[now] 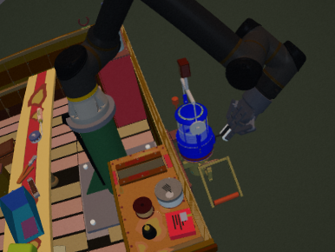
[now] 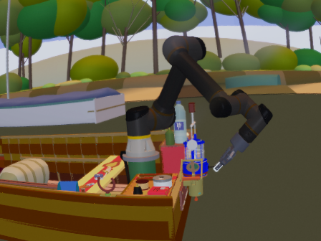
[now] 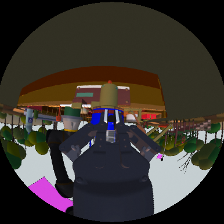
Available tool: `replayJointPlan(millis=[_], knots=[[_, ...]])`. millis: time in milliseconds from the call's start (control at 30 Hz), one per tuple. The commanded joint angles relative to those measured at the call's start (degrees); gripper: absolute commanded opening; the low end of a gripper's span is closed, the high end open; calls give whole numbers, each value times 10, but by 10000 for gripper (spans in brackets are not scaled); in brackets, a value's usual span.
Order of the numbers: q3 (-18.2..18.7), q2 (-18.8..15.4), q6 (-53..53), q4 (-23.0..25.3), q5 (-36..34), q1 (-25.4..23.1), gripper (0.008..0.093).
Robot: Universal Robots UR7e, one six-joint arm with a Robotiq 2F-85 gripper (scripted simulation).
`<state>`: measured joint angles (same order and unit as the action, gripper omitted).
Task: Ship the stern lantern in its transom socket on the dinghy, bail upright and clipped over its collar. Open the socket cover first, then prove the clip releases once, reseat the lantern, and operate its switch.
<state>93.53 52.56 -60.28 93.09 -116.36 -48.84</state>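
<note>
The blue stern lantern (image 1: 192, 131) (image 2: 194, 161) (image 3: 106, 120) stands in the brass transom socket (image 2: 195, 187) on the outside of the dinghy's stern. Its white bail (image 1: 187, 89) rises upright to a dark red grip at the top. The socket cover (image 1: 222, 182), a brass frame with an orange handle, stands open beside the lantern's base. My gripper (image 1: 226, 132) (image 2: 218, 166) (image 3: 110, 135) hovers a short way off the lantern's outboard side, level with its body. It is open and holds nothing.
The dinghy's transom edge (image 1: 149, 113) runs just inboard of the lantern. An orange panel (image 1: 158, 197) inside the stern carries a grey dial, a dark knob and a red switch box. A red box, a green bottle and a white bottle (image 2: 180, 125) stand behind the lantern.
</note>
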Motion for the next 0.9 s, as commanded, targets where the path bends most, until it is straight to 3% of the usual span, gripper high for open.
replayJointPlan(millis=[0,300,867], knots=[[0,1,0,0,0,0,80],[0,0,0,0,0,0,85],[0,0,0,0,0,0,425]])
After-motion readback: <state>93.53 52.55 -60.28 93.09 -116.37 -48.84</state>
